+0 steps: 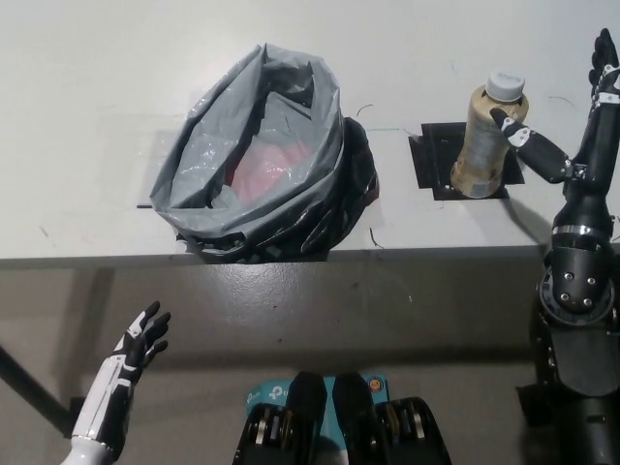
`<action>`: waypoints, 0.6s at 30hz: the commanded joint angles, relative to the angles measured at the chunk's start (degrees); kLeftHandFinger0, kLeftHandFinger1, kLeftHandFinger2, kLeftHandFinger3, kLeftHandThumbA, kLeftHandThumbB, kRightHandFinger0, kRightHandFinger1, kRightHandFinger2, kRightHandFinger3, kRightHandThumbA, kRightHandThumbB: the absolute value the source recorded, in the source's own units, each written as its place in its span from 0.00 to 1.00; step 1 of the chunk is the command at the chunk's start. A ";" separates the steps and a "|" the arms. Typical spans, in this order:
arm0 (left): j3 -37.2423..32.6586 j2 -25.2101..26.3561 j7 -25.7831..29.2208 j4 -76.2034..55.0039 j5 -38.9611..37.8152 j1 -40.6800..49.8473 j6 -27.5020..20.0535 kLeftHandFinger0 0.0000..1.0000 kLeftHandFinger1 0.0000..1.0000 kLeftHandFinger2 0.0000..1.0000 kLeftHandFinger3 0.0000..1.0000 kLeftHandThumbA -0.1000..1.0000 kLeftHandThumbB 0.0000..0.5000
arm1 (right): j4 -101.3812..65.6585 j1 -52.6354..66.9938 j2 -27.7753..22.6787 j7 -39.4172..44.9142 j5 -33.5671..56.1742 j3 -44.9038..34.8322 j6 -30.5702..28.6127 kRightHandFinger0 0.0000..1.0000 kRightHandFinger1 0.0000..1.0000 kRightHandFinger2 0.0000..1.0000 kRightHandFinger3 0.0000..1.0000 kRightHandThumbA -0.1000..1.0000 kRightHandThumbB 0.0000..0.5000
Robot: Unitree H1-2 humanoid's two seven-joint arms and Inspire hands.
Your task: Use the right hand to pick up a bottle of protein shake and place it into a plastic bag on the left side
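**Right hand beside the standing bottle, nothing grasped**

At the lower left, below the table edge, the white left hand (139, 342) rests with its fingers spread apart and nothing in it.

On the white table (87, 87), left of centre, sits the grey plastic bag (254, 155). Its mouth gapes wide, the rim rolled outward over a dark outer layer, and something pinkish shows inside at the bottom. The bag stands close to the table's near edge.

Further right, a black square mat (436, 160) lies on the tabletop. The bottle (487, 139) stands upright on it: a tan body with a pale grey cap.

At the far right the black right hand (572, 126) reaches up from the lower right corner. Its fingers are released and spread: one points in toward the upper part of the bottle, with its tip in front of the middle of that part, and another stretches straight up near the picture's edge. The hand does not wrap the bottle; whether the near fingertip touches it cannot be told.
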 commanded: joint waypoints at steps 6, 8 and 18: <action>-0.34 0.36 -1.18 -0.91 -0.25 -0.84 -1.09 1.00 1.00 1.00 1.00 1.00 0.52 | 5.25 -5.11 -1.28 0.24 1.29 2.03 -2.20 1.00 1.00 1.00 1.00 1.00 0.83; -0.42 0.41 -1.69 -0.69 -1.06 -1.08 -0.83 1.00 1.00 1.00 1.00 1.00 0.54 | 6.46 -5.03 -1.23 1.12 1.93 2.63 -2.84 1.00 1.00 1.00 1.00 1.00 0.82; -0.90 0.74 -1.56 -0.99 0.17 -0.47 -0.91 1.00 1.00 1.00 1.00 1.00 0.50 | 12.66 -6.06 -0.80 0.55 2.23 4.33 -3.66 1.00 1.00 1.00 1.00 1.00 0.81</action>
